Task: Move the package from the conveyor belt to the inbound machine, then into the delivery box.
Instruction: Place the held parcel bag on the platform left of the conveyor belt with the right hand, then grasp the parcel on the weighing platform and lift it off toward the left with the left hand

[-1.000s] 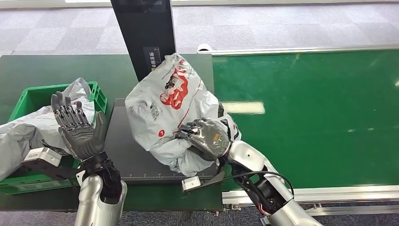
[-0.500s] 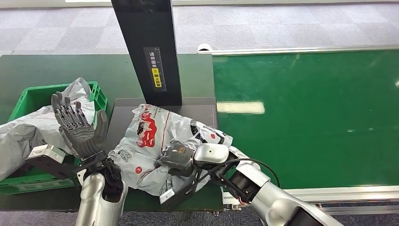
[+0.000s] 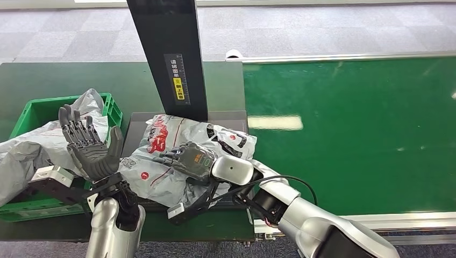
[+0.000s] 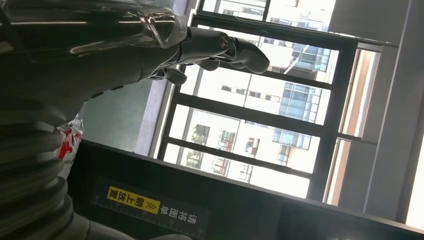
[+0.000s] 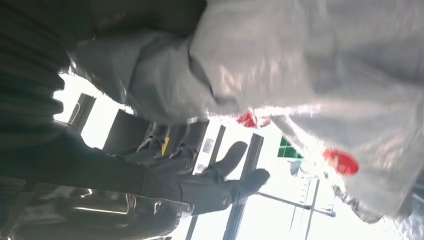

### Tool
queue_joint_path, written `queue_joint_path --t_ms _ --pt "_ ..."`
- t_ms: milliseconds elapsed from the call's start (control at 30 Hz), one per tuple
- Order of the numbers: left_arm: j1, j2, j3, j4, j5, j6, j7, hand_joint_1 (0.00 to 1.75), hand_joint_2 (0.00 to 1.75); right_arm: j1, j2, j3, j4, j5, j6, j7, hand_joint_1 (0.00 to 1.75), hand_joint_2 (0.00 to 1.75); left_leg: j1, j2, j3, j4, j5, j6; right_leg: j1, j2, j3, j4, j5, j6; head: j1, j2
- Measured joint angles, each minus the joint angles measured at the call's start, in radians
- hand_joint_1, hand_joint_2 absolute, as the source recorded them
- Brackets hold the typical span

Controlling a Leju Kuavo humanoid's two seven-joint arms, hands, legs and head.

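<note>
The package (image 3: pixel 177 134), a grey plastic bag with red print, lies flat on the inbound machine's dark plate (image 3: pixel 134 127), at the foot of the black scanner column (image 3: pixel 172 54). My right hand (image 3: pixel 194 159) rests on top of it with its back up and fingers pointing left. In the right wrist view the bag (image 5: pixel 300 60) lies against the palm side while the thumb (image 5: pixel 215 192) stands clear of it. My left hand (image 3: pixel 88 148) is raised just left of the plate, palm towards the package, fingers apart and holding nothing; its fingers (image 4: pixel 220 47) also show in the left wrist view.
The green delivery box (image 3: pixel 40 107) stands at the left with other grey bags in it, behind my left hand. The green conveyor belt (image 3: pixel 349 129) stretches to the right. The scanner column rises close behind the package.
The package has dropped from upright against the column to flat on the plate and slid left. My right hand moved left with it. The left hand held still.
</note>
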Motion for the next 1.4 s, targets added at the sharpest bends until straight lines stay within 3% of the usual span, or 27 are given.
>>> queue_joint_path --t_ms 200,367,533,667,767,1133,1400 --pt "0.000 0.001 0.000 0.005 0.009 -0.042 0.000 0.00 1.75 0.003 -0.001 -0.062 -0.005 -0.126 -0.050 -0.027 0.00 1.75 0.000 0.000 0.000 0.000 0.000 0.000 0.000 0.000 0.000 0.000 0.000 0.000 0.000 0.000" --pt "0.001 0.007 -0.016 0.026 -0.007 -0.041 0.000 0.00 1.75 0.049 -0.032 -0.235 -0.045 -0.407 0.005 -0.078 0.00 1.75 0.000 -0.001 0.000 0.000 0.000 0.000 0.000 0.000 0.000 -0.001 0.000 0.000 0.000 0.000" --pt "0.003 0.020 -0.056 0.065 -0.024 -0.028 0.000 0.00 1.75 0.120 -0.071 -0.465 -0.049 -0.702 0.155 -0.145 0.00 1.75 -0.001 -0.001 0.000 0.000 0.000 0.000 0.000 0.000 0.000 -0.001 0.000 0.000 0.000 0.000" --pt "0.000 0.034 -0.092 0.112 -0.026 -0.025 0.000 0.00 1.75 0.192 -0.099 -0.634 -0.050 -0.998 0.430 -0.174 0.00 1.75 -0.001 -0.001 -0.001 0.000 0.000 0.000 0.000 -0.001 0.000 -0.001 0.000 0.000 0.000 0.000" --pt "-0.005 0.044 -0.115 0.148 -0.034 -0.025 0.000 0.00 1.75 0.235 -0.117 -0.740 -0.055 -1.135 0.555 -0.177 0.00 1.75 -0.001 -0.001 -0.001 0.000 0.000 0.000 0.000 0.000 -0.001 -0.001 0.000 0.000 0.000 0.000" --pt "-0.019 0.073 -0.174 0.230 -0.081 -0.035 0.009 0.00 1.75 0.392 -0.178 -0.885 -0.175 -1.244 0.596 -0.148 0.00 1.75 0.000 -0.001 -0.001 0.000 -0.001 0.000 0.000 0.000 -0.001 -0.001 0.000 0.000 0.000 0.000" --pt "-0.049 0.095 -0.247 0.293 -0.379 -0.017 0.154 0.00 1.75 0.496 -0.194 -0.975 -0.304 -1.274 0.540 -0.136 0.00 1.75 -0.001 -0.001 -0.001 0.000 -0.001 0.000 0.000 0.000 -0.001 -0.001 0.000 0.000 0.000 0.000"
